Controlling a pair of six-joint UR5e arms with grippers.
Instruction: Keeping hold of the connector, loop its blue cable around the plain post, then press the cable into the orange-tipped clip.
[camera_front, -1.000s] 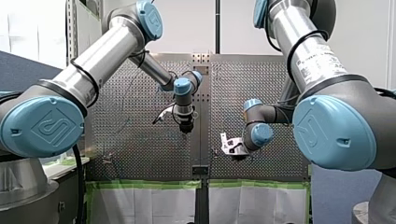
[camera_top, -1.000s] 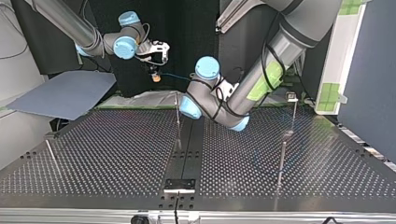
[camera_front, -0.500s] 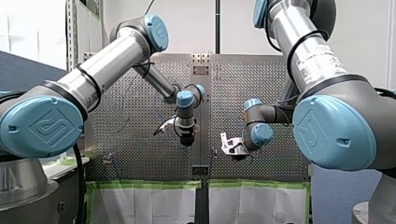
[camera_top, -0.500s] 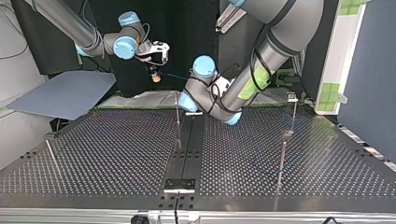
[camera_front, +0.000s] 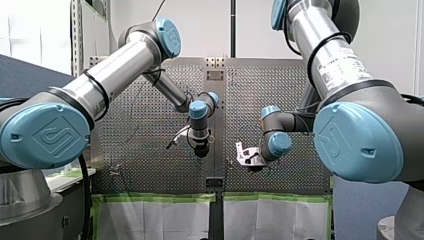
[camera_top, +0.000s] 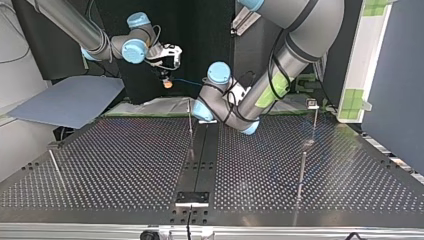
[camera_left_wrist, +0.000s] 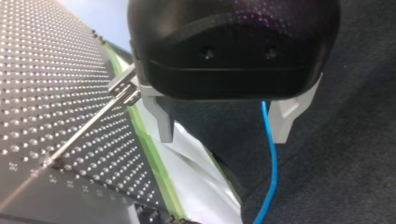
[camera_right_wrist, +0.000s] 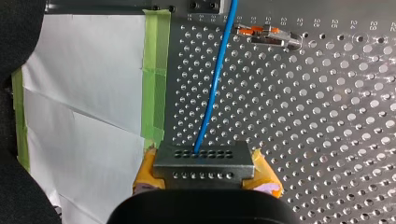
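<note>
Front view: my left gripper (camera_front: 200, 149) is only a dark tip, so its fingers can't be read there. My right gripper (camera_front: 251, 162) is side-on behind a white bracket, which hides what it holds. Top view: my left gripper is mostly hidden behind its own wrist joints at the far edge of the perforated table (camera_top: 125, 165).

Right wrist view: the right gripper is clenched on the connector (camera_right_wrist: 203, 158), a grey metal block with rows of holes. The yellow pads (camera_right_wrist: 145, 171) press on both of its sides. The blue cable (camera_right_wrist: 212, 88) leaves the connector's front face and runs ahead of the gripper over the table. It passes just beside the orange-tipped clip (camera_right_wrist: 265, 34), not in it, and its far end is cut off. Green tape (camera_right_wrist: 156, 70) and a white sheet (camera_right_wrist: 88, 84) lie along the table edge beside the gripper.

Left wrist view: the left gripper is released, pale fingers (camera_left_wrist: 163, 122) apart with nothing gripped. The cable shows between them, close to one finger; I can't tell if it touches. A thin post (camera_left_wrist: 88, 126) with a small metal top piece stands beside the gripper, apart from the cable; its tip colour is unreadable.

Top view: the right gripper is far left, raised off the table's far edge, and the cable runs right toward my left arm. A centre post (camera_top: 190, 127) stands just beside that arm. Two right posts (camera_top: 302, 172) and a left post (camera_top: 55, 167) are well apart from it, with bare plate between them.
</note>
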